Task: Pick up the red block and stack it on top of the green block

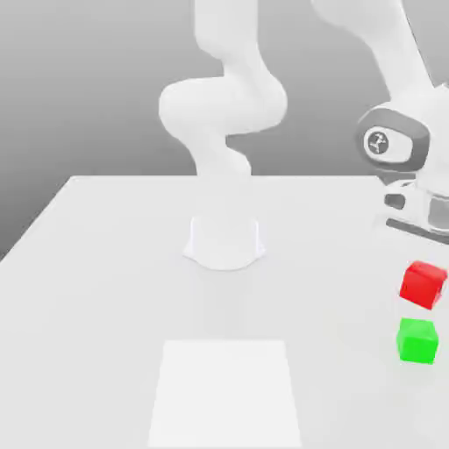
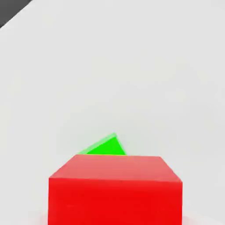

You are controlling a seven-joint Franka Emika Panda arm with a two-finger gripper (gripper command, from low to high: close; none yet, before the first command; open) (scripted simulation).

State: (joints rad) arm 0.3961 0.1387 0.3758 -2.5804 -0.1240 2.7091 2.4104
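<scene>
Here, starting at the exterior view's left, the white table (image 1: 96,263) runs wide and bare towards the middle. There the Panda arm's round base (image 1: 224,241) stands. In front of the base, a paler square patch (image 1: 226,393) lies flat on the tabletop.

From the base the white arm (image 1: 224,105) rises, bends out of the picture at the top and comes back down on the exterior view's right. Its wrist, marked with a dark ring, hangs over the right edge of the table. Below the wrist the gripper (image 1: 423,261) points downward with its jaws closed in, and they have hold of the red block (image 1: 424,283). The cube sits directly under the hand, turned a little askew to the table's edges. In the hand view the red block (image 2: 115,191) looms close in front of the camera, showing its top face and one side.

Just in front of it in the exterior view, near but not touching in the picture, the green block (image 1: 416,340) rests on the table, square and upright. In the hand view only one corner of the green block (image 2: 105,147) peeks out past the red cube's far top edge. The white tabletop (image 2: 132,66) spreads beyond it.
</scene>
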